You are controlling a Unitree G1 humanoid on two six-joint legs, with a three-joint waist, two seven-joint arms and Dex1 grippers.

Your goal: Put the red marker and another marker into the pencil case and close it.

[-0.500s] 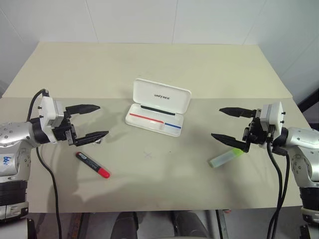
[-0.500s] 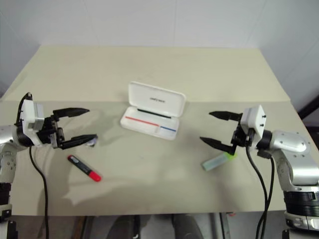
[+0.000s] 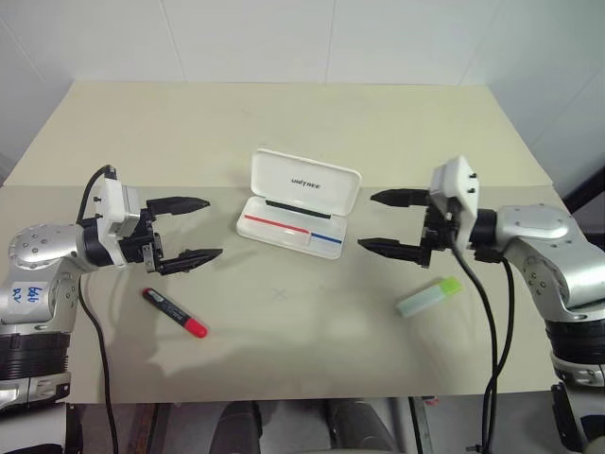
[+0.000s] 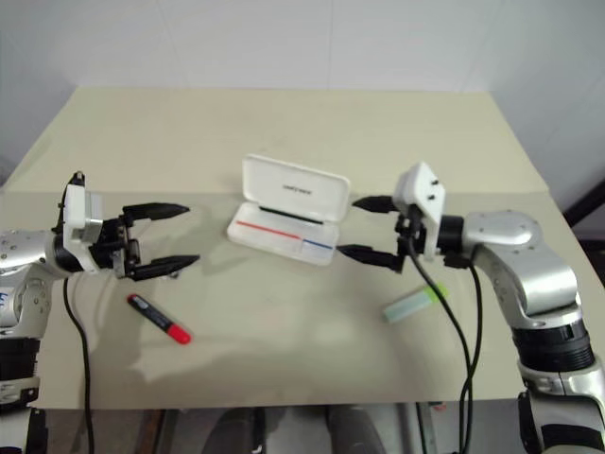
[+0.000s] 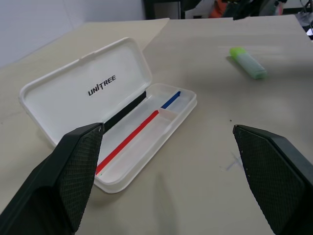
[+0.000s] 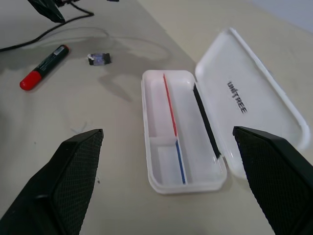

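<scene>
Nearest the robot, the red marker (image 3: 176,314) lay flat on the table (image 3: 284,378), left of centre, its long axis running diagonally with the red cap toward the robot and inward and the black barrel end pointing back toward the left gripper (image 3: 187,230). Across from it, on the right side, the highlighter (image 3: 428,297) also lay flat, its long axis slanted the other way, its yellow-green cap at the farther, outer end. Neither was touched by anything, so both were judged to be waiting for pickup.

A little farther back, the left gripper hovered above the table just beyond the marker's barrel end, its two black fingers spread wide and empty, pointing toward the middle. The right gripper (image 3: 388,223) hung likewise spread and empty, aimed inward, beyond and inside of the highlighter and close to the case's right end. With both claws open and turned toward the centre, the arms seemed poised to choose a first grasp.

A small dark scrap (image 6: 98,59) sat on the table near the marker.

Farthest of the task items, the case (image 3: 292,232) stood open in the middle, its long axis running left to right and slightly askew, its lid (image 3: 306,182) propped up behind the tray, presumably left open to receive both pens. The tray looked empty.
</scene>
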